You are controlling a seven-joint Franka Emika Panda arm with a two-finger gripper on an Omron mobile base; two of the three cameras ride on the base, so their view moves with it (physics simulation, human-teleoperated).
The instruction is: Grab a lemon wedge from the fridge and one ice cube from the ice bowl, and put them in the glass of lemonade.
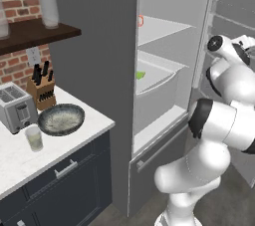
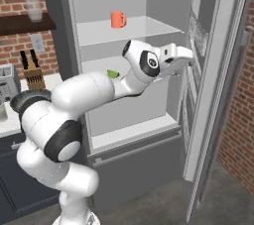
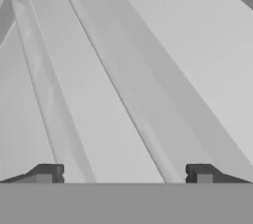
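While the fridge (image 2: 149, 1) stands open, the gripper (image 3: 123, 173) hangs at the door's inner face with jaws released, holding nothing. Its lemon wedge (image 2: 113, 74) lies on the middle shelf, at nine o'clock from the wrist.

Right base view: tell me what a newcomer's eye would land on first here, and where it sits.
The fridge stands wide open, white inside, and the white arm reaches across in front of it with its open claw at the inner face of the door on the right. An orange mug glows on the top shelf, and the lemon wedge lies on the middle shelf just behind the arm.
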